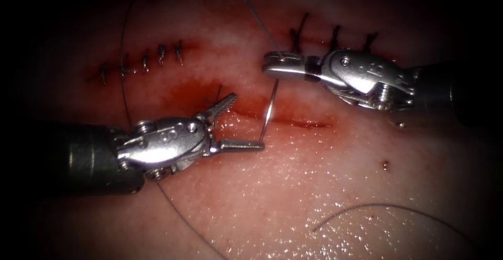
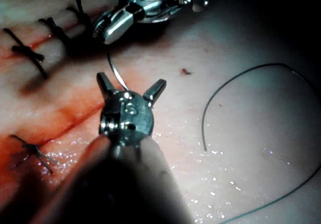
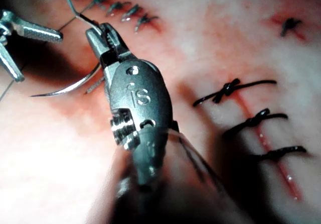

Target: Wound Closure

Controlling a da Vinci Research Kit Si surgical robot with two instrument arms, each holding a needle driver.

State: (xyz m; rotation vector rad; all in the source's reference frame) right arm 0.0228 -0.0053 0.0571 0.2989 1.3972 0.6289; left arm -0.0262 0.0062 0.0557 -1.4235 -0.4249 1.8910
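My right tool [image 1: 267, 64] comes in from the right, jaws shut on the curved needle [image 1: 270, 105] close to its thread end. The needle hangs down over the open cut [image 1: 301, 123], and its tip ends beside the lower jaw of my left tool [image 1: 246, 123]. It looks free of the tissue. The left tool's jaws stand wide open around the needle's tip and hold nothing. In the left wrist view the needle [image 2: 115, 73] runs between the open left tool [image 2: 130, 83] and the right tool [image 2: 104, 33]. Thread [image 1: 254, 13] leads up and away from the right jaws [image 3: 96, 33].
Rows of dark stitches close the cut at the left [image 1: 152, 58] and at the right [image 1: 335, 37]. A knot [image 1: 215, 95] sits by the left tool's upper jaw. Red fluid [image 1: 183, 89] stains the tissue. Loose thread [image 1: 377, 207] curls at the front right.
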